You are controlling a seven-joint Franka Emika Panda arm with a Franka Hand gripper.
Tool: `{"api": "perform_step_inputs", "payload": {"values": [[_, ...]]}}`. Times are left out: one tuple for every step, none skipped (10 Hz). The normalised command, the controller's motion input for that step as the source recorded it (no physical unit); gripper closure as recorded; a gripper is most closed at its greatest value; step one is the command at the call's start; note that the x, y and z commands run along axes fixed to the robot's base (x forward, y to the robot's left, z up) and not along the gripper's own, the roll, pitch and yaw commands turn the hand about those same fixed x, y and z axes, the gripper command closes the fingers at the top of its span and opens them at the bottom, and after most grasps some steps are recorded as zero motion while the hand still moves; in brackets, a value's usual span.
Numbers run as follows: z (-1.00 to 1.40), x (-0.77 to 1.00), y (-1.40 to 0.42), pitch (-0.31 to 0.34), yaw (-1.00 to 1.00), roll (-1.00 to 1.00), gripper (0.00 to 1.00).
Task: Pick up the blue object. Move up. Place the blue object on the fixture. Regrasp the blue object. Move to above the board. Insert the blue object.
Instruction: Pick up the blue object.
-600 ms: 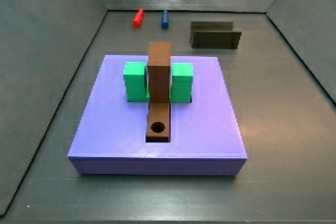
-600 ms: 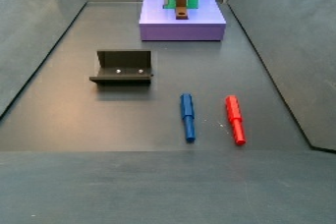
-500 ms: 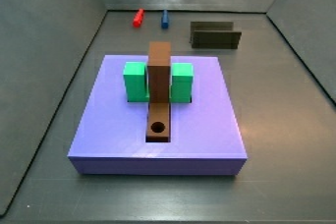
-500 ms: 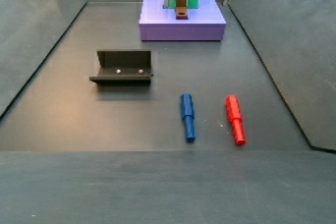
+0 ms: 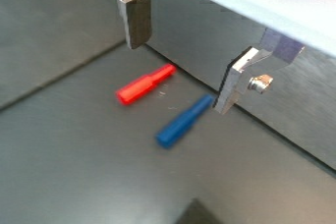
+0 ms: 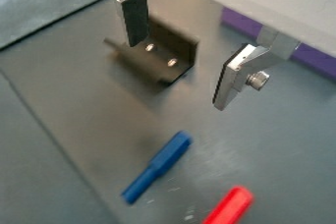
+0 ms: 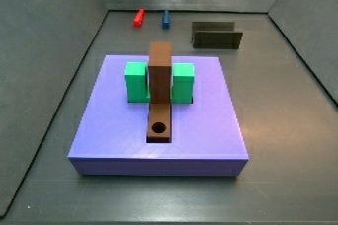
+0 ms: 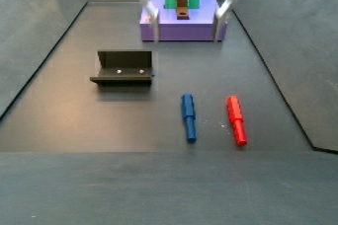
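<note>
Hovering above floor | my gripper, plates apart, empty | blue peg beside red peg | likely light, rigid, rolls; grasp mid-shaft.

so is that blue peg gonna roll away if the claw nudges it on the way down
Probably, if bumped sideways: the blue peg is a slim cylinder lying flat on the smooth floor. It looks rigid and light, so it should lift without bending. The open claw hangs above it, nothing between the fingers, and the red peg lies close beside.
</note>
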Motion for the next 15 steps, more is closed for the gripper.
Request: {"api": "perform_step_inputs", "payload": {"values": [[-1.00, 0.15, 0.17, 0.000, -0.14, 0.00, 0.00], [-1.00, 0.13, 0.00, -0.059, -0.13, 0.00, 0.00], [-0.84, 0.00, 0.00, -0.141, -0.15, 0.00, 0.00], [-0.73, 0.00, 0.00, -0.097, -0.13, -0.04, 0.00], [-0.61, -0.14, 0.00, -0.109, 0.00, 0.00, 0.00], [-0.58, -0.02, -0.07, -0.104, 0.00, 0.01, 0.00], [-0.73, 0.04, -0.07, -0.100, 0.06, 0.06, 0.00], [-0.47, 0.01, -0.01, -0.096, 0.15, 0.10, 0.00], [-0.35, 0.07, -0.07, -0.037, 0.09, 0.17, 0.00], [-0.34, 0.04, -0.03, -0.039, 0.09, 0.17, 0.00], [-0.27, 0.00, -0.02, -0.034, 0.02, 0.12, 0.00], [-0.19, 0.00, 0.00, -0.026, 0.00, 0.11, 0.00], [-0.21, 0.00, 0.00, -0.036, 0.00, 0.09, 0.00], [-0.13, 0.00, 0.00, 0.000, 0.00, 0.08, 0.00], [-0.08, 0.03, 0.00, 0.000, 0.00, 0.05, 0.00]]}}
